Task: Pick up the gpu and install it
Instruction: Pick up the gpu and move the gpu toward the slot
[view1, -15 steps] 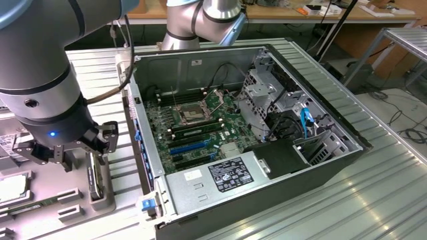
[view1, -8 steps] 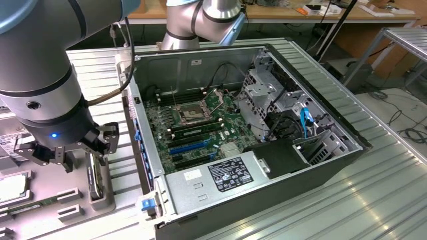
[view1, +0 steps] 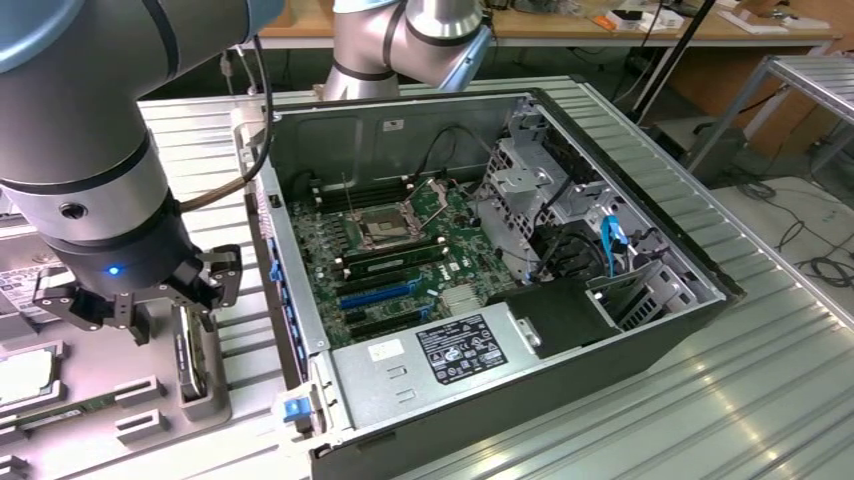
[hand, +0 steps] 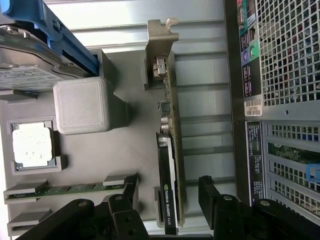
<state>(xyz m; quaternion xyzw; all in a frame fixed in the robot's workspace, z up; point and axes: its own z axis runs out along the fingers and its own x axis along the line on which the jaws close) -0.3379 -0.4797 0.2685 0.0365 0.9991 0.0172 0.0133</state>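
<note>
One gpu (hand: 168, 165) in grey tray (hand: 135, 145); ribbed metal table (view1: 747, 400); workshop, apparently.

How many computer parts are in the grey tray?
4, in a row: silver hard drive, square silvery chip, long green memory stick; dark gpu card stands beside them under the end effector. Others may be hidden.

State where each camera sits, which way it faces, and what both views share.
Exterior view: off the arm and high up, looking down on the open computer case and grey tray; the arm and gripper show.
Wrist view: on the wrist, looking down past the open fingers onto the gpu, which stands on edge in the tray.
Shared: gpu, tray, gripper, case.
</note>
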